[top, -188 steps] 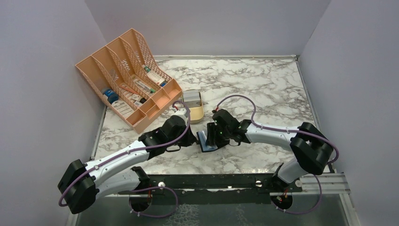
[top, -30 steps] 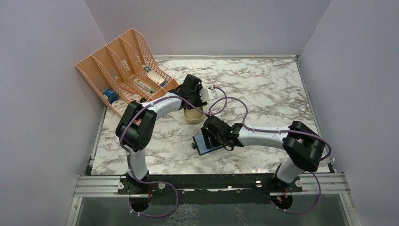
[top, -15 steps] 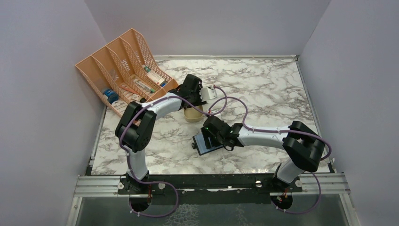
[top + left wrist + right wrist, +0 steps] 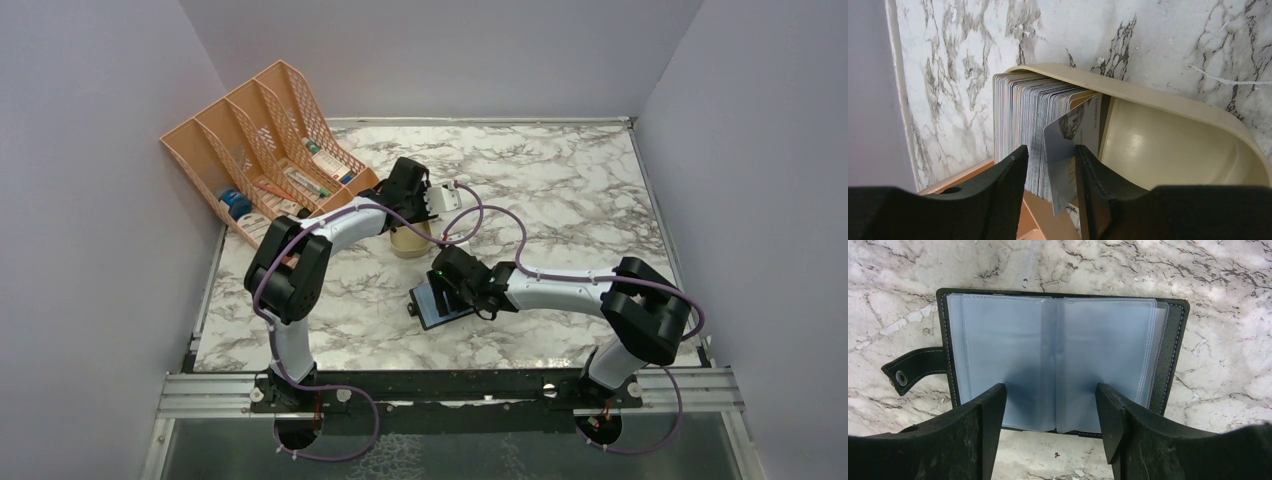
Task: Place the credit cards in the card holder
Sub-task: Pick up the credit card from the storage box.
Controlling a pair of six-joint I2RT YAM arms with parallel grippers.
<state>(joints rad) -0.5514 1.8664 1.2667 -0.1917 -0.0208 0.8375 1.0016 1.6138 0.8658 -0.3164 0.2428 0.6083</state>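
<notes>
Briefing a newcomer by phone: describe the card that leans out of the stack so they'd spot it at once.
Start at the peach file organiser at the table's back left; the tan tin sits beside it, cards standing packed inside. The one meant is the pale grey card at the stack's end, tilted away from the rest, between the left tool's fingers.
</notes>
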